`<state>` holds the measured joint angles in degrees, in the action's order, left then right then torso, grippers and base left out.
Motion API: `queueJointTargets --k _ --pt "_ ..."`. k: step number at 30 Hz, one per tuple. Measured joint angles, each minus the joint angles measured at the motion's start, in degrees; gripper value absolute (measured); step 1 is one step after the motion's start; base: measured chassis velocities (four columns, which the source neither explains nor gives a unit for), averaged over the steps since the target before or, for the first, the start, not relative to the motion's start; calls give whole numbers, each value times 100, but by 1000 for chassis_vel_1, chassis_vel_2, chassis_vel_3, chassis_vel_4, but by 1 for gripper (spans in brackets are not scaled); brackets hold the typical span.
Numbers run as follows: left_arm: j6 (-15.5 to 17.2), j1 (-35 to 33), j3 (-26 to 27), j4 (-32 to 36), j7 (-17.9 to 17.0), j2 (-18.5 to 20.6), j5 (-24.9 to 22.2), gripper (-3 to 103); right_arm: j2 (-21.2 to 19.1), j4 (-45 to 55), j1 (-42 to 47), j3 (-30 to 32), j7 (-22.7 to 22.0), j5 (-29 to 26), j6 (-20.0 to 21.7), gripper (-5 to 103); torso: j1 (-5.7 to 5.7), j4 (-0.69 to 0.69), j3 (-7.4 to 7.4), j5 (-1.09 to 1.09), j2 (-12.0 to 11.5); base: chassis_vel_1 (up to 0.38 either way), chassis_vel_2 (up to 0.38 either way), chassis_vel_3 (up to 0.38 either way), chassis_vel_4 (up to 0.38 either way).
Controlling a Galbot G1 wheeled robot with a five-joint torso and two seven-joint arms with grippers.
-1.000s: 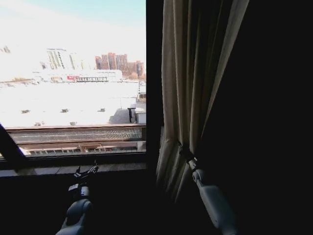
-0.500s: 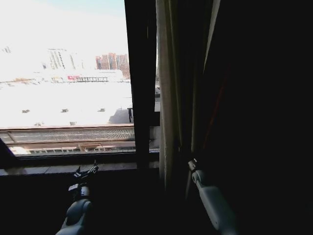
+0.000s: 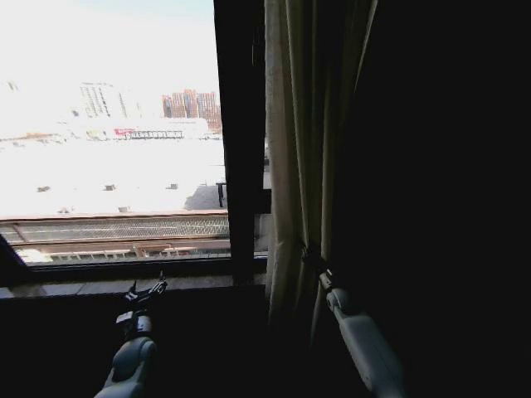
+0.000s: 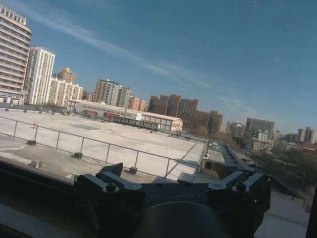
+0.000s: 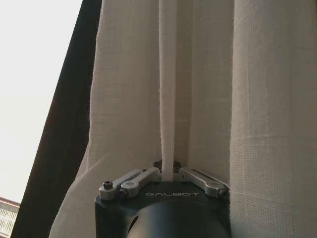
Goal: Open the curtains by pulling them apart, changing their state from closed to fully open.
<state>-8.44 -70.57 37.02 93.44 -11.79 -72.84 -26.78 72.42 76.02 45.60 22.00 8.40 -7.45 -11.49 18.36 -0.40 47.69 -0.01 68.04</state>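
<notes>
A sheer off-white curtain [image 3: 286, 149] hangs bunched in long pleats just right of the dark window bar. My right gripper [image 3: 314, 264] reaches into its lower part. In the right wrist view the right gripper [image 5: 168, 171] is shut on a narrow vertical fold of the curtain [image 5: 129, 99], and the cloth rises straight up from between the fingers. My left gripper [image 3: 146, 290] sits low by the window sill, open and holding nothing. The left wrist view has the left gripper [image 4: 173, 187] facing the bare glass and the rooftops outside.
A dark vertical window frame bar [image 3: 241, 124] stands just left of the curtain, and the same bar [image 5: 64, 129] borders the cloth in the right wrist view. The sill [image 3: 66, 288] runs below the glass. Right of the curtain lies deep shadow [image 3: 448, 207].
The dark window bar has shifted left in the head view. The curtain's lower part, which slanted toward the right gripper, now hangs straighter and tighter. The left arm has held still.
</notes>
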Motion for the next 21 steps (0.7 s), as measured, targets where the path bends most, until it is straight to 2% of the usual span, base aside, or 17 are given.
queueJointTargets --k 2,3,5,7,16,21 --pt "0 0 0 0 0 0 0 100 0 -26 -26 -6 -115 -9 45 0 0 0 0 0 0 0 0 0 0" --pt "0 0 0 0 0 0 0 100 -2 -135 -125 -13 -599 -46 232 0 0 0 0 0 0 0 0 0 0" --pt "0 0 0 0 0 0 0 100 -6 -172 -156 -7 -729 -48 282 0 0 0 0 0 1 0 0 0 0" --pt "0 0 0 0 0 0 0 100 -65 -359 -296 122 -1127 -1 398 0 0 -2 0 1 0 0 0 0 0" --pt "0 0 -1 0 0 0 0 100 -292 -363 -339 440 -1707 166 701 0 0 -3 0 2 0 0 0 0 0" --pt "0 0 -1 0 0 0 0 100 -378 -201 -197 583 -2115 517 953 0 1 -3 1 3 0 0 0 0 0"
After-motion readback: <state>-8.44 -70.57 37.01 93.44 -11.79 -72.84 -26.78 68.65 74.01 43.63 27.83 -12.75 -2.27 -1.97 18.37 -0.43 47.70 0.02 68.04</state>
